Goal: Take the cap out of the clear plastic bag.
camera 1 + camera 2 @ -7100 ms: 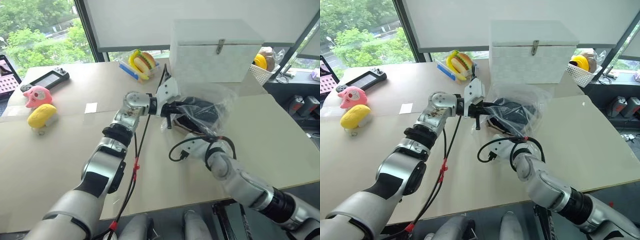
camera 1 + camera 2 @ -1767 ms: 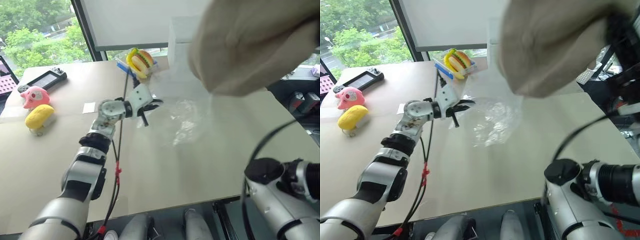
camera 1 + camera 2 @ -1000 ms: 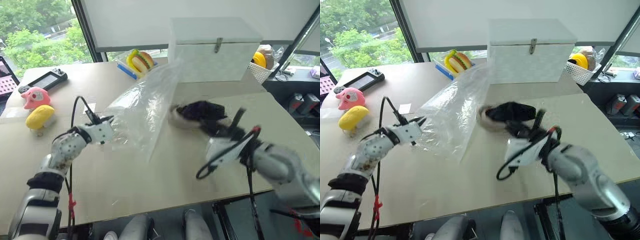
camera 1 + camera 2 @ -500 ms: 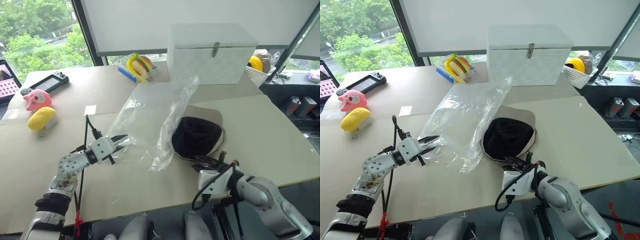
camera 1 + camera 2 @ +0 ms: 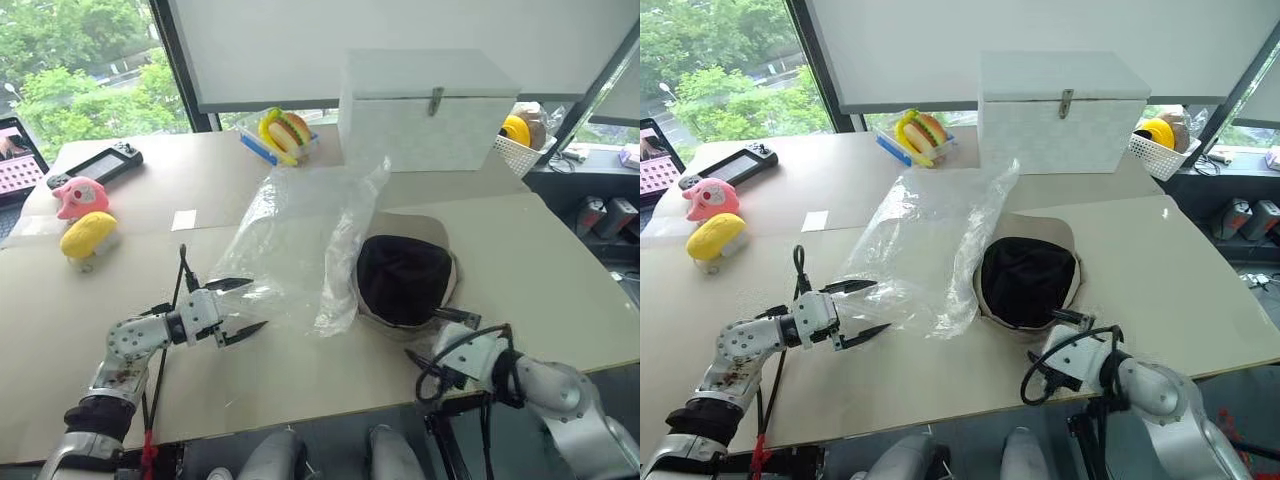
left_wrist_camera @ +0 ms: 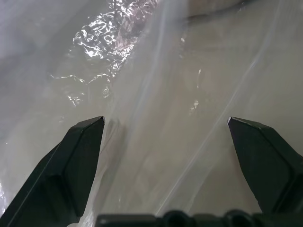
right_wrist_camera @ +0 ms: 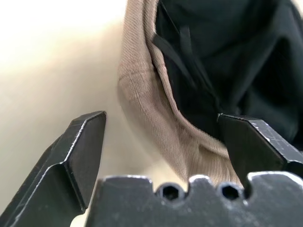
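The cap (image 5: 405,278), upside down with its dark lining up inside a beige rim, lies on the table outside the clear plastic bag (image 5: 295,235). The bag lies crumpled flat just to its left, one edge touching the cap's side. My left gripper (image 5: 257,303) stands open at the bag's near left edge, holding nothing; in the left wrist view the bag (image 6: 109,56) spreads before its open fingers. My right gripper (image 5: 422,331) is open just in front of the cap's near rim. Between the right gripper's (image 7: 163,123) spread fingers in the right wrist view lies the cap (image 7: 227,61).
A white box (image 5: 430,110) stands at the back, a toy burger (image 5: 283,128) to its left and a white basket (image 5: 520,140) to its right. A pink toy (image 5: 78,195), a yellow plush (image 5: 85,235), a game console (image 5: 95,165) and a paper slip (image 5: 183,219) lie far left.
Both grippers have opened. The bag dropped from my left gripper and settled on the table. The cap left my right gripper and lies flat; the right hand drew back toward the near edge.
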`<action>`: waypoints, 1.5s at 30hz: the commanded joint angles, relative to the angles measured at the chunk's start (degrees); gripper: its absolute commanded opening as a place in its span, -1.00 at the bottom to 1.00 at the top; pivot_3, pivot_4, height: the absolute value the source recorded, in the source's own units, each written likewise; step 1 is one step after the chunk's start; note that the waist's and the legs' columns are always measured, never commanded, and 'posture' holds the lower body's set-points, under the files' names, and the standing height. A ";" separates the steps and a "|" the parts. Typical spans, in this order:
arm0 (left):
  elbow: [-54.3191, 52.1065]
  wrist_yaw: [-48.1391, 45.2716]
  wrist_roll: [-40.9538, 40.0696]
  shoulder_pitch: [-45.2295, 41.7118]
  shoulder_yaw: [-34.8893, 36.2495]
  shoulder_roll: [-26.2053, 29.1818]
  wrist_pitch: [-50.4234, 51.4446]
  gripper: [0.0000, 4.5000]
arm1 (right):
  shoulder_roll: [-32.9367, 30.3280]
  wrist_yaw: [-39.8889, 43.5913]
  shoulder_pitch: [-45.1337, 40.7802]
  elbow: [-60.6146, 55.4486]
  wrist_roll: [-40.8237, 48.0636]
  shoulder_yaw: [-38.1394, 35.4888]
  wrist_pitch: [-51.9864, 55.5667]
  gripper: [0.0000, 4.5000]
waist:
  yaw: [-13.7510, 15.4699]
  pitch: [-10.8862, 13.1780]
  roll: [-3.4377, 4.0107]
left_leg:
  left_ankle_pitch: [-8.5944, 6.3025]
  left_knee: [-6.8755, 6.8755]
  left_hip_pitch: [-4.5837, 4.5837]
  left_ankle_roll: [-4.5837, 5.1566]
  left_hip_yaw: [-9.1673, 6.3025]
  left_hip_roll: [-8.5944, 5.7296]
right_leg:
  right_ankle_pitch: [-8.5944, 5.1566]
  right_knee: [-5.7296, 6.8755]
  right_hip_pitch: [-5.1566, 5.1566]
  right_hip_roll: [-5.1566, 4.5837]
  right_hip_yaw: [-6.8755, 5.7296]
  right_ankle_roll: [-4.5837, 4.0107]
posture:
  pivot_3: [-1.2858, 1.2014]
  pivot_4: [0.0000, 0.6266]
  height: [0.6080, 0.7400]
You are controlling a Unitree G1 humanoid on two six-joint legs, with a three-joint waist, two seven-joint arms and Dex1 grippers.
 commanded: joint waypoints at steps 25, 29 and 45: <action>-7.29 28.21 -29.01 -3.65 30.74 -6.45 50.01 0.99 | 4.96 -31.33 -14.33 18.77 14.22 -15.22 3.46 1.00 | 0.27 0.30 0.23 | 0.13 -0.44 0.10 -0.55 -0.01 0.15 | -0.04 0.01 -0.21 0.25 0.13 -0.25 | 0.03 -0.52 0.96; -0.70 33.72 -20.08 -3.29 30.32 -7.93 40.57 0.99 | 6.46 -33.59 -14.48 21.39 8.13 -12.53 -1.26 1.00 | 0.14 0.30 0.23 | 0.12 -0.49 0.12 -0.53 0.00 0.15 | -0.04 -0.02 -0.19 0.25 0.14 -0.26 | 0.03 -0.52 0.96; 12.70 46.34 -3.17 -4.80 27.90 -11.66 19.77 0.99 | 14.01 -38.25 -13.56 28.84 1.26 -13.59 -11.60 1.00 | 0.28 0.29 0.23 | 0.12 -0.66 0.15 -0.51 -0.01 0.15 | -0.02 -0.05 -0.21 0.26 0.14 -0.30 | 0.03 -0.52 0.96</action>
